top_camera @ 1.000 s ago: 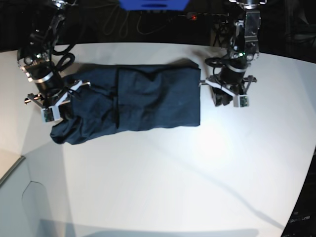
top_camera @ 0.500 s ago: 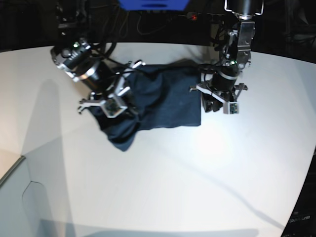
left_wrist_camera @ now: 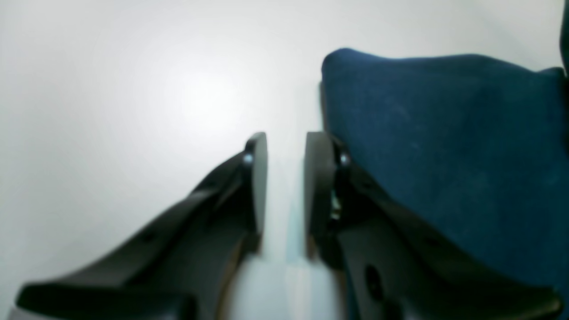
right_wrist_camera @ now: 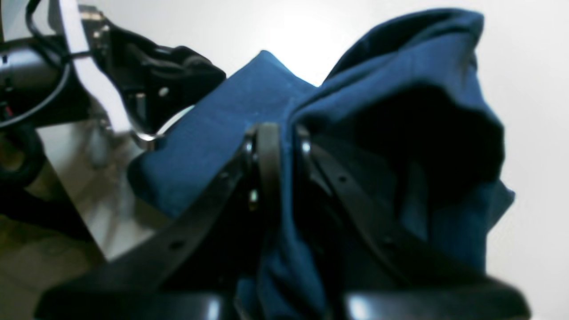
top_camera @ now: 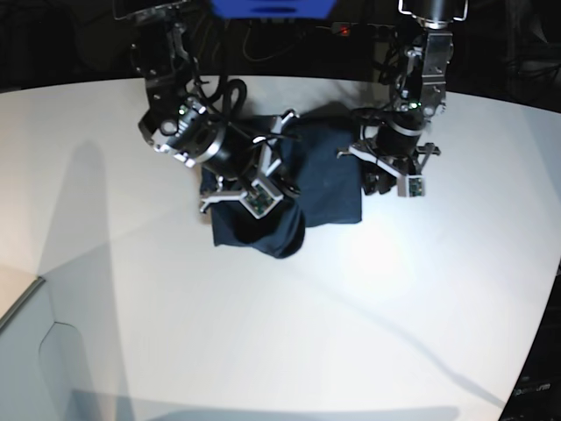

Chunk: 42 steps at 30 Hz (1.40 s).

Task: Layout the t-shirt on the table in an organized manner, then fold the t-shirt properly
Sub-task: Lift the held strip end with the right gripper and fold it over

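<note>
White worktop [top_camera: 368, 289] fills nearly all of the base view, dark clutter and cables behind its far curved edge. On the far middle of it lies the t-shirt [top_camera: 324, 180], a dark navy bundle partly doubled over, with its long axis running across the view between the two arms. The right pincer [right_wrist_camera: 278, 133] is clenched on a gather of the cloth: in its wrist view the navy fabric passes between the two nearly closed jaws and balloons up over them, so that end of the garment is lifted off the worktop and hangs in a loose fold. In the base view that arm reaches down from the far left and leans inward over the shirt, its wrist turned toward the centre. The left pincer [left_wrist_camera: 284, 146] stands just beside the opposite edge of the shirt, its jaws apart by a narrow gap with only bare worktop showing between them; it grips nothing, though one jaw sits against the cloth's border. That arm hangs almost straight down from the far right. I judge the coming move turns on the right arm carrying its held end across toward the left arm, along the shirt's long axis, to lay the fold flat.
</note>
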Available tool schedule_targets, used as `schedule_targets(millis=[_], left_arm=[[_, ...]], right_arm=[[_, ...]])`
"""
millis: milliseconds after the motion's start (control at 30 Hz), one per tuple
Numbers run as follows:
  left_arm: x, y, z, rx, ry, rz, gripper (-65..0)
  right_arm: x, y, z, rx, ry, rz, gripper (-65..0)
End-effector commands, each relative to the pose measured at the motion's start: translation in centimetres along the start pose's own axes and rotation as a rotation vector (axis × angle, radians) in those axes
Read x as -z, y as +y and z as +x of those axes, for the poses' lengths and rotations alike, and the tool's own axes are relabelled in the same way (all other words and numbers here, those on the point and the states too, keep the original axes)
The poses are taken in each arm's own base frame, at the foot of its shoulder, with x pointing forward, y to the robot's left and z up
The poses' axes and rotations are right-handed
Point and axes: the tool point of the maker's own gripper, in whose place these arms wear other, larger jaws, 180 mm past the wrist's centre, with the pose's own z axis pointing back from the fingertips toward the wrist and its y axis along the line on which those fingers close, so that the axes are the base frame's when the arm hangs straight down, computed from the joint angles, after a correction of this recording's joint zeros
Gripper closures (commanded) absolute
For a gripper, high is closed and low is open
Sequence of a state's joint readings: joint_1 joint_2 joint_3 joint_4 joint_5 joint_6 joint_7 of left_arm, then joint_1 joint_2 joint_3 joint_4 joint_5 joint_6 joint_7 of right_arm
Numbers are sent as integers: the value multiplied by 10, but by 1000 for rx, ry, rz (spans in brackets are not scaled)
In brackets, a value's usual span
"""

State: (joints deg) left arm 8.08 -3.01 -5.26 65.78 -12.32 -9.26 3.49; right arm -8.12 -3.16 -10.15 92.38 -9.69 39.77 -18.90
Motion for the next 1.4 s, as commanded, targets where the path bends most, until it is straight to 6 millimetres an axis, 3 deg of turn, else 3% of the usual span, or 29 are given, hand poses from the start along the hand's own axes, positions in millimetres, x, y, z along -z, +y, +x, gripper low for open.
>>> schedule_targets(millis=[0, 333, 600, 800, 867, 1000, 1100, 1200, 1367], left_arm=[[-1, -1, -4, -17, 20, -3, -149], [0, 0, 0, -83, 8, -5, -149], [-1, 0, -2, -83, 11, -6, -149], [-6, 4, -10, -92, 27, 5, -155], [-7, 5, -8, -89, 20, 7, -202], [-15, 15, -3, -61, 10, 15, -329], [-26, 17, 10, -33, -26, 9, -348], [-37, 23, 20, 3, -51, 12, -348], [-55, 48, 29, 6, -81, 67, -348]], right_arm=[[1, 1, 21, -3, -73, 9, 0], [12, 40, 38, -55, -104, 115, 0], [35, 46, 45, -40, -100, 152, 0], [37, 44, 44, -43, -96, 154, -2], [36, 41, 41, -49, -87, 150, -61], [31, 38, 34, -64, -73, 144, -242], [17, 34, 36, -93, -86, 125, -348], [-3, 31, 57, -133, -144, 91, -386], [-40, -7, 63, -122, -176, -61, -389]])
